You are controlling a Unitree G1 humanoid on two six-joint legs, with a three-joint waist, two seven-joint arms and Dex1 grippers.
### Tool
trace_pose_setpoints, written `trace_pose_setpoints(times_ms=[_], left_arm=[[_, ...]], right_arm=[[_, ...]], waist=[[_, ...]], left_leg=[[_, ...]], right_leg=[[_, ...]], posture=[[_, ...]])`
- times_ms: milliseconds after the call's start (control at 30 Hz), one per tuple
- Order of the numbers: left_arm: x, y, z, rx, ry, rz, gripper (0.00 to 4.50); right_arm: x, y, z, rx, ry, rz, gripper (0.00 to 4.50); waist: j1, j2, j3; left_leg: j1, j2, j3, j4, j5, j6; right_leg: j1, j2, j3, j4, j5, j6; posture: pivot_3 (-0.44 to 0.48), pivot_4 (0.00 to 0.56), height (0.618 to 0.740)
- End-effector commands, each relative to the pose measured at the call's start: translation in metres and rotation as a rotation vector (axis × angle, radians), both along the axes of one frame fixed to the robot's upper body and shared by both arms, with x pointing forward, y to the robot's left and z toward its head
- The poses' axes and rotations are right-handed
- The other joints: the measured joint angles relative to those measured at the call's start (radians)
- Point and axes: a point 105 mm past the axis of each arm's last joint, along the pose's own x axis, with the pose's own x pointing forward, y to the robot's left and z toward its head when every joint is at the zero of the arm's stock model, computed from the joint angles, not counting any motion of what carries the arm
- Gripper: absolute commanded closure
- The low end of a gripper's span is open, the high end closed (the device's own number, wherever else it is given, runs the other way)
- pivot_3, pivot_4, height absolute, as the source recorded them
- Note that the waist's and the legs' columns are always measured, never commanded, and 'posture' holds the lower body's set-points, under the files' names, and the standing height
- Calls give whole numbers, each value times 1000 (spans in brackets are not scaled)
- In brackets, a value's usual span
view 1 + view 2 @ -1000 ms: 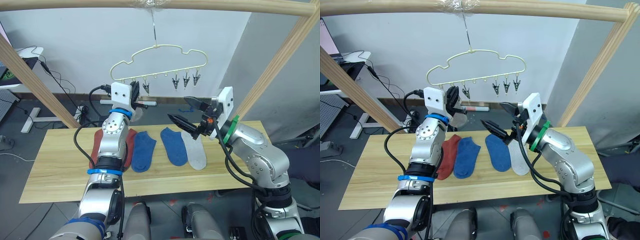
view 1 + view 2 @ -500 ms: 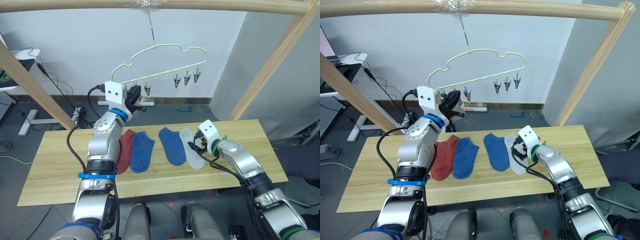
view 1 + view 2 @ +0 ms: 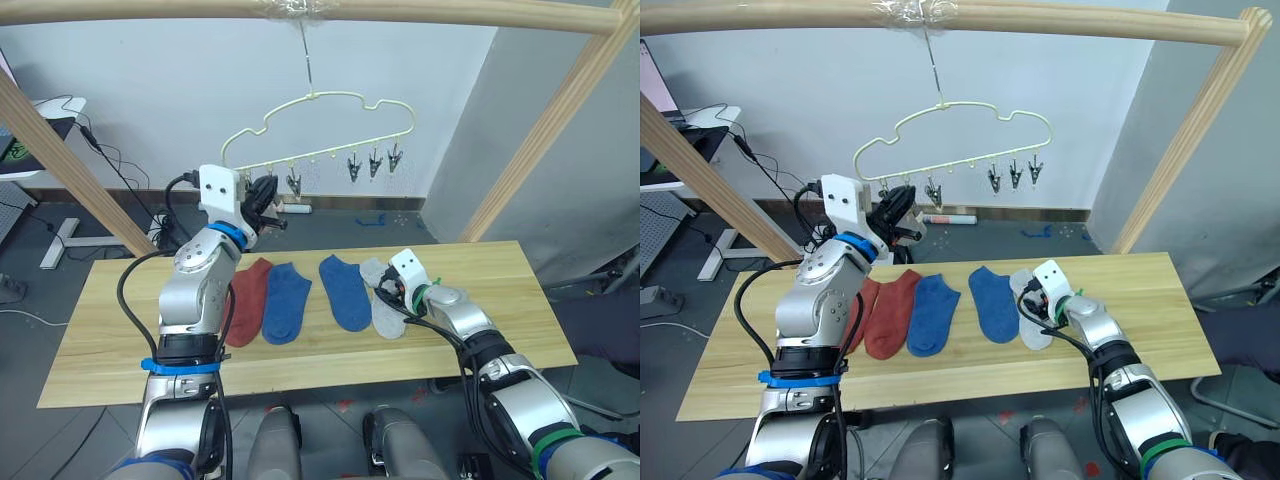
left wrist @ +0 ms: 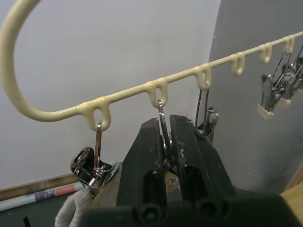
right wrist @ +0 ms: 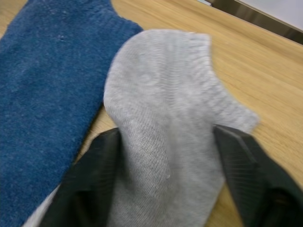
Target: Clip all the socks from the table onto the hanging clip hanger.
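Left gripper (image 4: 164,156) is raised to the clip hanger (image 3: 316,98), at its left end; its 2 fingers (image 4: 144,161) are pinched shut on a metal clip (image 4: 162,124) hung from the yellow lower bar. 1 light grey sock (image 4: 78,208) is seen clipped just beside it. On the table (image 3: 110,340), socks are laid in a row: 2 rust-red socks (image 3: 890,312) overlapping at the left, then 1 blue sock (image 3: 286,301), then a 2nd blue sock (image 3: 344,292). Furthest right, a light grey sock (image 5: 168,132) is touching the 2nd blue one. Right gripper (image 5: 165,182) is lowered onto this grey sock, fingers partly open and closing with the sock's fabric bunched up between them. 3 further clips (image 3: 373,162) are hung free at the hanger's right end.
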Motion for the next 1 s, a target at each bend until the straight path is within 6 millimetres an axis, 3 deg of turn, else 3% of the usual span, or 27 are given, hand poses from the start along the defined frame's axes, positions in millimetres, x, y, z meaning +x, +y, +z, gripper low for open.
trace_pose_setpoints(times_ms=[33,167,200,333,467,567,767,1000], left_arm=[[-5,2,11,-5,-35,-1,4500],[-6,0,8,-99,25,-39,4500],[-7,-2,6,-150,59,-61,4500],[-9,-4,6,-396,190,-151,4500],[-11,-5,19,-638,272,-246,4500],[-13,-7,24,-709,305,-289,4500],[-17,-17,23,-695,344,-329,4500],[-17,-21,21,-671,348,-334,4500]], right_arm=[[-14,-10,-20,-22,66,0,3023],[-16,-12,-5,-23,-16,43,4327],[-16,-11,3,-15,-47,61,4418],[-30,13,45,93,-137,168,4418],[-47,55,100,266,-206,249,4418],[-51,71,124,306,-252,268,4418],[-49,94,158,376,-316,272,4418],[-44,100,174,406,-340,274,4418]], waist=[[1,0,-1],[3,0,-1],[4,0,-1],[1,0,-1],[-8,0,-1],[-3,0,-1],[6,-1,-1],[4,-1,-1]], left_leg=[[0,0,0,0,0,0],[0,0,0,1,0,0],[0,0,0,1,0,0],[-2,0,0,1,0,0],[-1,1,-1,1,0,0],[-1,1,-4,2,0,0],[-2,-1,-2,3,0,0],[-2,-1,-2,3,0,0]], right_leg=[[0,0,0,0,0,0],[0,0,0,0,0,0],[0,0,0,0,0,0],[-1,0,0,0,0,0],[-2,1,0,2,0,1],[-3,2,-1,5,-2,4],[-2,-1,0,4,0,1],[-2,0,-1,4,0,0]], posture=[[63,191,740],[61,188,740],[59,187,740],[45,185,740],[32,183,740],[32,183,740],[14,190,740],[22,192,740]])
